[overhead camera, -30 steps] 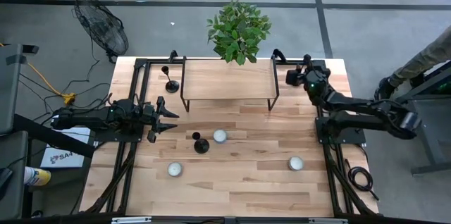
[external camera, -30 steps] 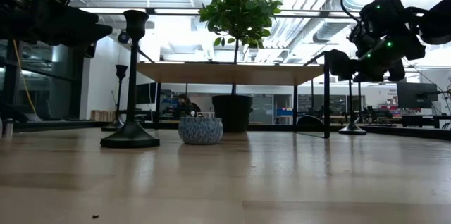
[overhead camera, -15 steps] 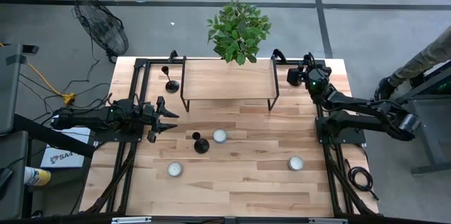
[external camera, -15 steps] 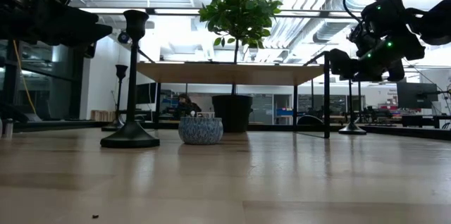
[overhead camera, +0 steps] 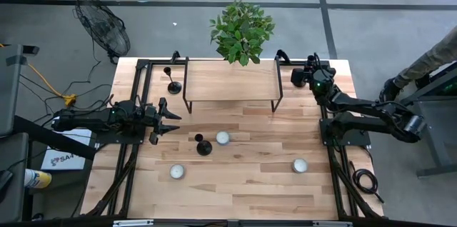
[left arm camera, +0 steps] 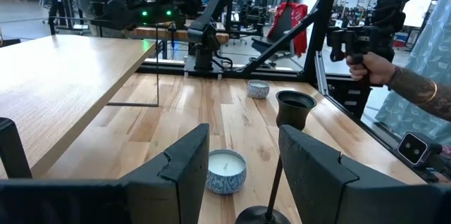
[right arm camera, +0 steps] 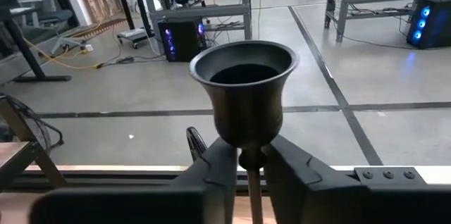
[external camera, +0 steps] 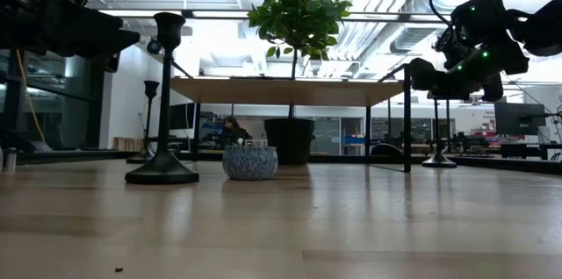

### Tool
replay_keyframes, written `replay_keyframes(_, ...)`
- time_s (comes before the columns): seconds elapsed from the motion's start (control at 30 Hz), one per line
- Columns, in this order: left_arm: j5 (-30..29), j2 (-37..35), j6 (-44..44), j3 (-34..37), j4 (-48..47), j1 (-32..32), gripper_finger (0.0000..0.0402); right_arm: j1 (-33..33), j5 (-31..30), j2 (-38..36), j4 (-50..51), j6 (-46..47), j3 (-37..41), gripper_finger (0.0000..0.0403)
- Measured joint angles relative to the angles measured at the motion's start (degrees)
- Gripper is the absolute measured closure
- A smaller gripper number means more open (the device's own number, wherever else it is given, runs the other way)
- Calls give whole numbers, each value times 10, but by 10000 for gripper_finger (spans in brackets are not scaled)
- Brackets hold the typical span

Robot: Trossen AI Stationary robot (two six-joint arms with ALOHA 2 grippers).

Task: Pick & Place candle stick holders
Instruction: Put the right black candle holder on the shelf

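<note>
Wooden table [overhead camera: 243, 177] holds one candle stick holder [overhead camera: 203, 145] near centre, while the right gripper [right arm camera: 243, 168] pinches another holder's [right arm camera: 244, 94] stem at the far right corner and the left gripper [left arm camera: 243, 157] waits spread.

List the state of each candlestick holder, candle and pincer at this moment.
Right candlestick holder: upright, stem clamped just under its cup.
Centre candlestick holder: upright on the table, free.
Back-left candlestick holder: upright beside the shelf, free.
White candles: standing on the table, untouched.
Right pincer: shut on the right candlestick holder.
Left pincer: open, empty, facing the centre candlestick holder.
</note>
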State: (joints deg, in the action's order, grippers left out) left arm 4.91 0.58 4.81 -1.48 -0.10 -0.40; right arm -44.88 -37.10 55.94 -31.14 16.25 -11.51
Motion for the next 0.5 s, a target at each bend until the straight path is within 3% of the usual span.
replay_keyframes(0.1, 0, 0, 0, 0, 0, 0, 231, 0, 0, 0, 0, 0, 0, 377)
replay_keyframes(0.5, 0, 0, 0, 0, 0, 0, 231, 0, 2, -1, -2, 3, 0, 377)
